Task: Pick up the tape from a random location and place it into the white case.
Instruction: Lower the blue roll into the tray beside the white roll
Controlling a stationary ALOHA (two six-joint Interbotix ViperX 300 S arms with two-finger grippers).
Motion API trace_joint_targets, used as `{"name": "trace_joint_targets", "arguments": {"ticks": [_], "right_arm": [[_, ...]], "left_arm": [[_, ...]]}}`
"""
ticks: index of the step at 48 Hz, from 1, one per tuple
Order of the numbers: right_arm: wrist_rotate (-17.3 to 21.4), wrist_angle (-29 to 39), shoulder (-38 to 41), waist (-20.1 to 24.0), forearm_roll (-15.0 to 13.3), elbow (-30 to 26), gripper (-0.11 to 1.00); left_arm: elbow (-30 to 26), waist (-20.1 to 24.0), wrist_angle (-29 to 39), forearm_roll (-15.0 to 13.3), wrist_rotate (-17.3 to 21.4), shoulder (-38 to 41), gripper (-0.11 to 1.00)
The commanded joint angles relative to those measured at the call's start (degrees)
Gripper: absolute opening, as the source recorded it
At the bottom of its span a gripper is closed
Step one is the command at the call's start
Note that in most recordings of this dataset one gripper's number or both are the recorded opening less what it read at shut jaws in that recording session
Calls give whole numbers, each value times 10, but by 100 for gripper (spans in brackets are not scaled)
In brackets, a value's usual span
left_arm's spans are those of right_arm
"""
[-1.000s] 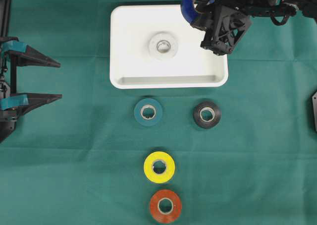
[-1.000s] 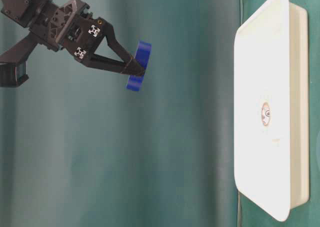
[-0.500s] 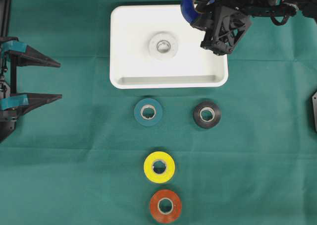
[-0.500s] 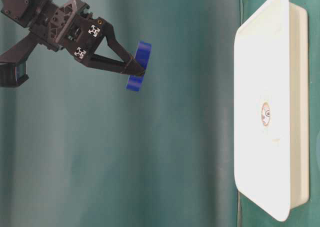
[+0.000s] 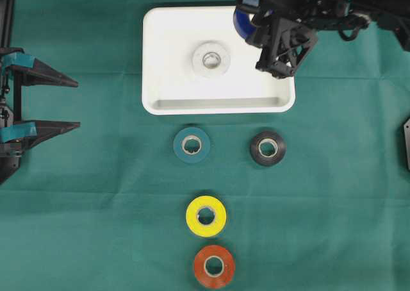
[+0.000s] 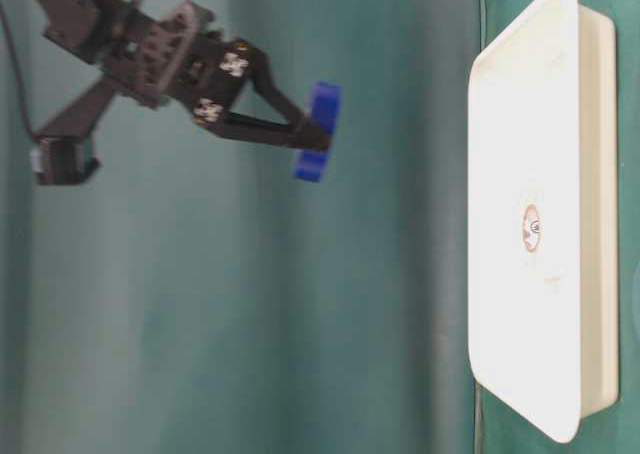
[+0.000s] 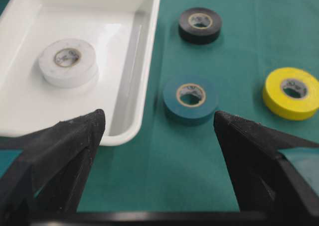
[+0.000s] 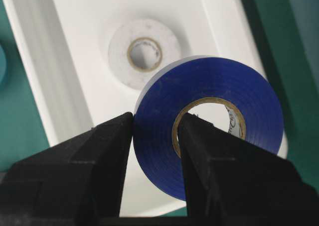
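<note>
Tape (image 8: 209, 131), the blue roll, is pinched in the right pincer (image 8: 154, 151) above the white case (image 5: 160, 54); dropping it in is left. Left pincer (image 7: 159, 126) waits wide.

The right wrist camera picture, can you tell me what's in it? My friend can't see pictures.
The right gripper pinches a blue tape roll, one black finger outside it and one through its hole. Below lies the white case on green cloth, with a white tape roll already lying flat inside it.
</note>
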Motion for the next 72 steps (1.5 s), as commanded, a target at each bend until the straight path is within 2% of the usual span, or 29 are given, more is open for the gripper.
{"name": "trace_joint_targets", "arguments": {"ticks": [1,37,53,72], "right_arm": [[2,-17,0,1,0,1,31],[34,-168,109,-3,2,98,31],[36,-195,141,-10,2,111,31],[36,-194,144,-11,2,109,31]], "left_arm": [[-6,1,-4,0,1,4,93],[-6,1,-4,-1,1,4,93],[-6,1,-4,0,1,4,93],[-6,1,-4,-1,1,4,93]]}}
